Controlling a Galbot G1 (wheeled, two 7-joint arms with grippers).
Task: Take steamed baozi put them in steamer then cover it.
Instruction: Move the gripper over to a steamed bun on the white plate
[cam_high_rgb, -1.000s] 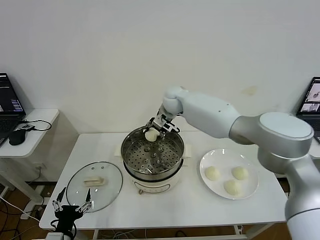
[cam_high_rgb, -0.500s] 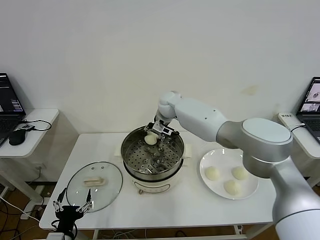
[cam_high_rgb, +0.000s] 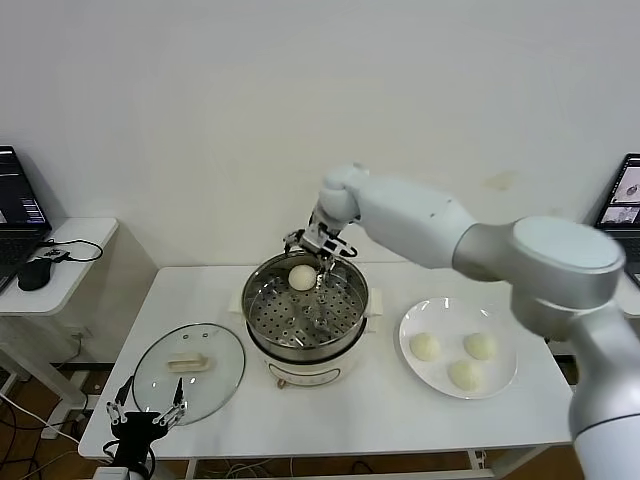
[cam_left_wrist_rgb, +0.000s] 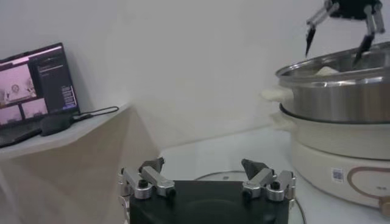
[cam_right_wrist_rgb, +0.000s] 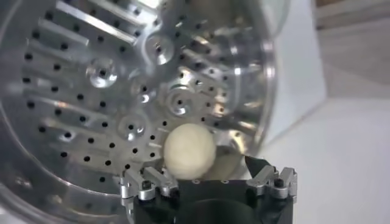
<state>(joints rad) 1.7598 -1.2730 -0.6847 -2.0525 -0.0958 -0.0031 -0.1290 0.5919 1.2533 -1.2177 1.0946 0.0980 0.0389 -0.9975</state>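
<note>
The steamer (cam_high_rgb: 305, 370) stands mid-table, its perforated tray (cam_right_wrist_rgb: 91, 91) bare except for one baozi (cam_high_rgb: 301, 277) lying near the far rim. Just above that bun hovers my right gripper (cam_high_rgb: 318, 248), open and not touching it. In the right wrist view the baozi (cam_right_wrist_rgb: 189, 151) sits free on the tray between the spread jaws of the right gripper (cam_right_wrist_rgb: 206, 169). Three more baozi (cam_high_rgb: 463, 374) rest on a white plate (cam_high_rgb: 440, 320) to the right. The glass cover (cam_high_rgb: 160, 385) lies flat at the front left. My left gripper (cam_high_rgb: 145, 415) is parked open below it.
A side table on the left carries a laptop (cam_high_rgb: 20, 205) and a mouse (cam_high_rgb: 35, 272). Another laptop (cam_high_rgb: 625, 195) stands at the far right. The left wrist view shows the steamer (cam_left_wrist_rgb: 341, 91) and the left gripper (cam_left_wrist_rgb: 202, 165) near the table's front edge.
The right gripper opened and let go of the baozi, which now lies on the steamer tray. The gripper then rose slightly. The left arm stayed still.
</note>
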